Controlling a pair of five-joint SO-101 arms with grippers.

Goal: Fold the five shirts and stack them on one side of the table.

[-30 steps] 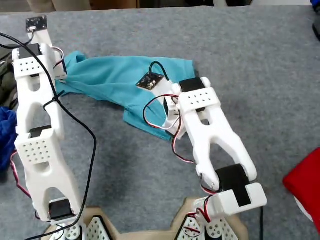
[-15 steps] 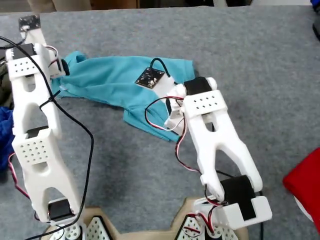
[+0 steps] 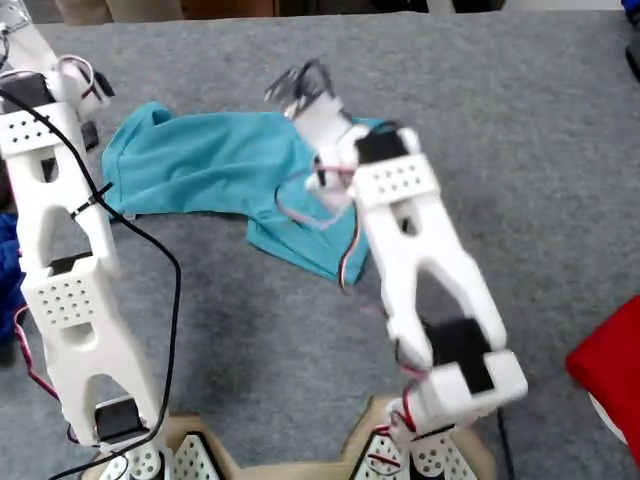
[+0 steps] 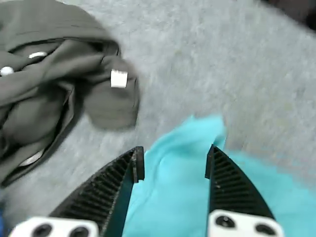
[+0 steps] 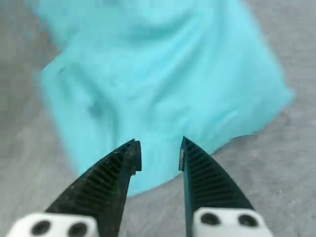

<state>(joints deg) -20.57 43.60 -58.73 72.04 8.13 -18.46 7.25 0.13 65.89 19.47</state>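
My left gripper (image 4: 173, 163): jaws apart, nothing between them, hanging over one end of teal shirt (image 4: 197, 197). Past that end, strip of bare grey tabletop (image 4: 222, 59), then dark grey garment (image 4: 54, 74) in crumpled heap, near teal shirt but apart. My right gripper (image 5: 158, 155): jaws partly open, holding nothing, above teal shirt's other edge. Teal shirt lies rumpled, spread between my two arms. Blue cloth (image 3: 8, 265) at tabletop's left edge, red shirt (image 3: 608, 365) at right edge.
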